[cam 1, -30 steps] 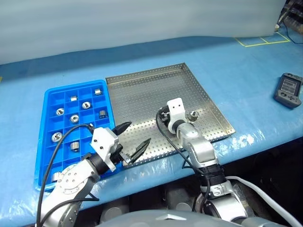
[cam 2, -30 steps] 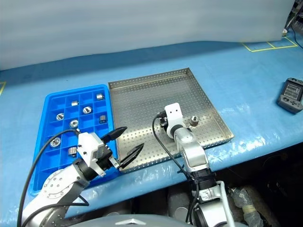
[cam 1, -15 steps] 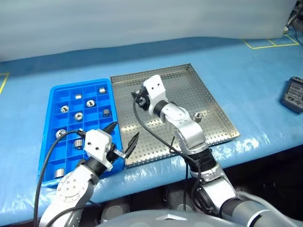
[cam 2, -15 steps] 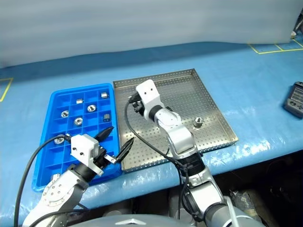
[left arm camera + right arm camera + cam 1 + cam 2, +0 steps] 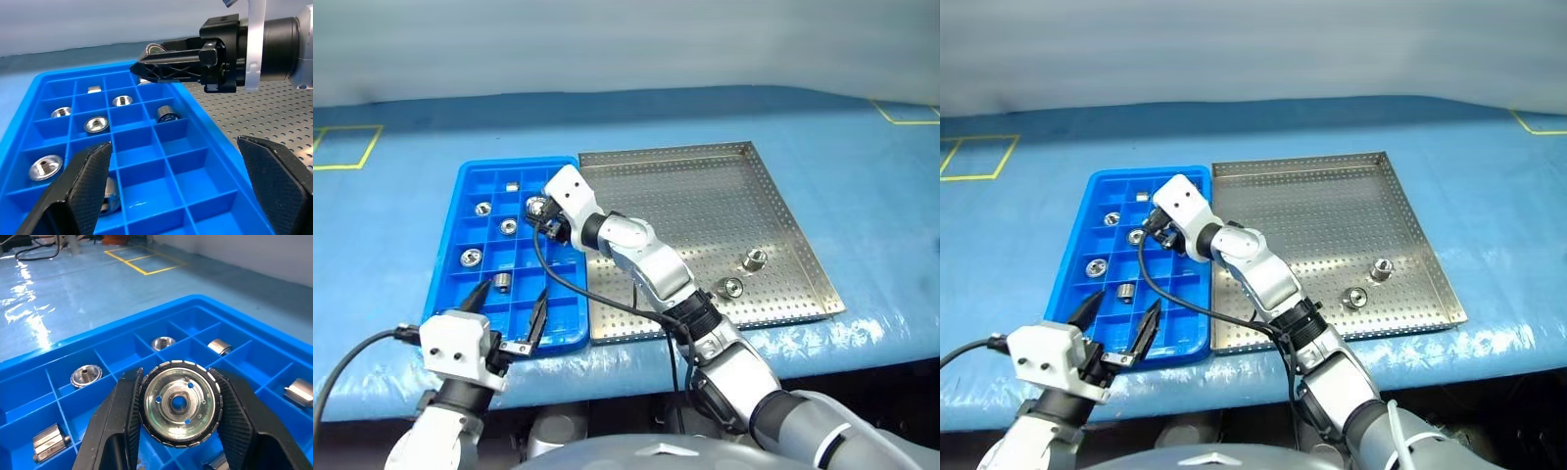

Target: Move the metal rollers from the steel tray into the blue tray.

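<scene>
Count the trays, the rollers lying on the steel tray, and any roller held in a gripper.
Trays: 2, blue tray and steel tray
Rollers on the steel tray: 2
Held roller: 1, in the right gripper
Total: 5

Right tool (image 5: 149, 58) pinches a roller (image 5: 156, 48) above the blue tray (image 5: 205, 142), rollers in compartments

Two metal rollers (image 5: 755, 259) stand near the right rim of the perforated steel tray (image 5: 685, 196). Just beside it on the left lies the blue tray (image 5: 470, 235) — several rollers sit in separate compartments — and one roller (image 5: 178, 403) is clamped above it.
</scene>
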Tool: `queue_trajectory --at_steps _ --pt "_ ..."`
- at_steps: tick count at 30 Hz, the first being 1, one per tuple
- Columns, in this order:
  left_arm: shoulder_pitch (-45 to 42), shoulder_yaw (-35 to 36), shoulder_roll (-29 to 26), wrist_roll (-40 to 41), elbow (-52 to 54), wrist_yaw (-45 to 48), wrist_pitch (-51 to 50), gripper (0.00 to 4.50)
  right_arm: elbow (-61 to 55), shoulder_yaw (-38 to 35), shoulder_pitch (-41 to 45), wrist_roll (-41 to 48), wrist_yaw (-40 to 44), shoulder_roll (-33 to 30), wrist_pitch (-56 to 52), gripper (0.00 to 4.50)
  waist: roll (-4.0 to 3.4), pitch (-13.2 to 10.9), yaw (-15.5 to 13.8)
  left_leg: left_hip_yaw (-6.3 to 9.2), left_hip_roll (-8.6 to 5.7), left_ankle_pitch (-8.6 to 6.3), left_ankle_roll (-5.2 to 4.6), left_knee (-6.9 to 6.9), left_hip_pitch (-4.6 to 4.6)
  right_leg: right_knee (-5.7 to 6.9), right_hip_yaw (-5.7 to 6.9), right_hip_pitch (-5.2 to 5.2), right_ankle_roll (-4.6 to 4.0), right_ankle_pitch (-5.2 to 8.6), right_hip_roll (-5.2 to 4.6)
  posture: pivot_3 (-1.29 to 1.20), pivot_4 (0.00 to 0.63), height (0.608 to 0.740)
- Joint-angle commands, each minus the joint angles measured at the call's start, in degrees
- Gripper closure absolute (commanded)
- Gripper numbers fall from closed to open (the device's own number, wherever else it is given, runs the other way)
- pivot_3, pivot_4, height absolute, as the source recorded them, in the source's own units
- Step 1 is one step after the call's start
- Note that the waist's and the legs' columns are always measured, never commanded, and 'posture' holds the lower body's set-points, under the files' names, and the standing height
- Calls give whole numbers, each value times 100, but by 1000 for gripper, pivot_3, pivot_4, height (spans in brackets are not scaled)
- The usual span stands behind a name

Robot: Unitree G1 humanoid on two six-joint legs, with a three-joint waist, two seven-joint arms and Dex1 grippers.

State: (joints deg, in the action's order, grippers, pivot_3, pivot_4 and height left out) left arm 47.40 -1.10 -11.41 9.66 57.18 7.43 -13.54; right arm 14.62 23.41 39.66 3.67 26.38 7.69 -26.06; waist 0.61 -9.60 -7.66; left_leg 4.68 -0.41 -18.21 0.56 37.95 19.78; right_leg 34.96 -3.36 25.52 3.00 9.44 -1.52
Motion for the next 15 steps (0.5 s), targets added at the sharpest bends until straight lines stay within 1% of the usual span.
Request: queue_trajectory --at_steps 1,8,11,13,15 --pt "218 -82 79 -99 282 -84 355 0 138 161 12 59 190 330 194 2753 -2 -1 -74 2 0 0 0 -2 0 1 3 1 5 5 0 546 150 740" --pt "231 -84 117 -101 281 -92 328 0 310 640 -323 -18 653 174 152 2753 -5 -3 -224 18 2 0 0 -4 3 2 20 -1 0 12 1 527 150 740" --pt "144 -57 75 -56 271 -53 273 0 300 597 -406 39 691 222 95 2753 -6 -3 -266 20 2 2 4 -4 1 5 22 -2 0 12 1 512 150 740" --pt "93 -46 58 -32 255 -31 245 0 327 529 -425 32 614 253 92 2037 -6 -3 -284 23 2 4 7 -4 -1 9 25 -3 -1 13 1 508 150 740" --pt "47 -46 38 -4 236 6 218 0 337 449 -422 42 547 262 94 1515 -6 -3 -290 26 2 6 11 -4 -1 11 27 -3 -2 13 2 498 150 740"
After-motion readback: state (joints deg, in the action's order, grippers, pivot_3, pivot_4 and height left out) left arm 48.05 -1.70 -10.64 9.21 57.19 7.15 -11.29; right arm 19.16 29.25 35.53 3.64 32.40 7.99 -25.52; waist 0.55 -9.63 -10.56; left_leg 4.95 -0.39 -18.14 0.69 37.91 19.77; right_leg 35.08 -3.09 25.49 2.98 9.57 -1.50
